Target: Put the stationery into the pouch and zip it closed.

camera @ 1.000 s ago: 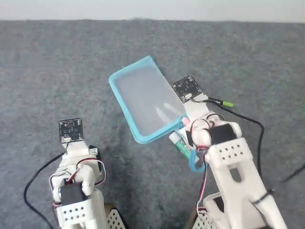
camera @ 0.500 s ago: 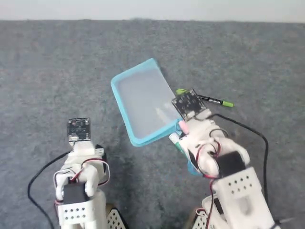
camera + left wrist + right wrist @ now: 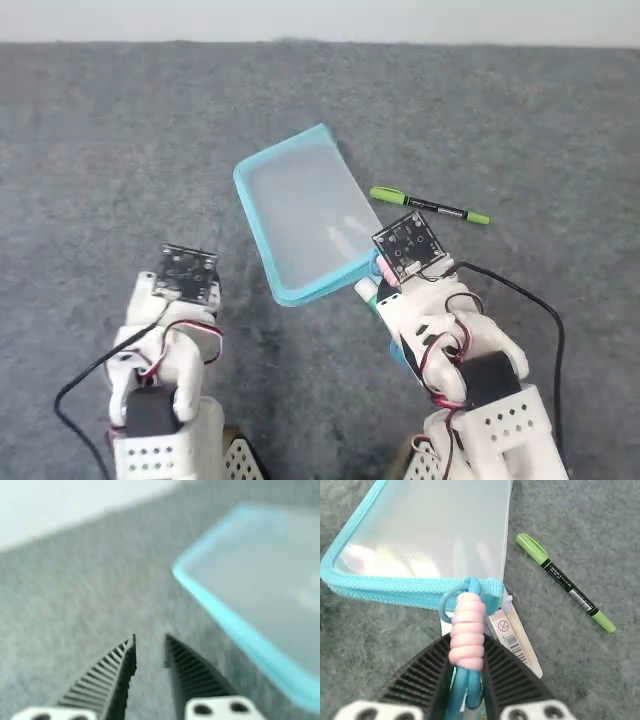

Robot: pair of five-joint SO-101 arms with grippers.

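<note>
One pouch (image 3: 300,210); one green pen (image 3: 430,207) beside it; one labelled tube (image 3: 517,642) at its corner. Right wrist view: right gripper (image 3: 466,647) clamps pink zip pull (image 3: 467,625). Left gripper (image 3: 150,641) parted, empty.

Tube (image 3: 516,641): its label carries a barcode and a small round red sign with a bar across it; no words can be made out.
Pen (image 3: 567,585): white print along the black barrel, too small to read.
</note>
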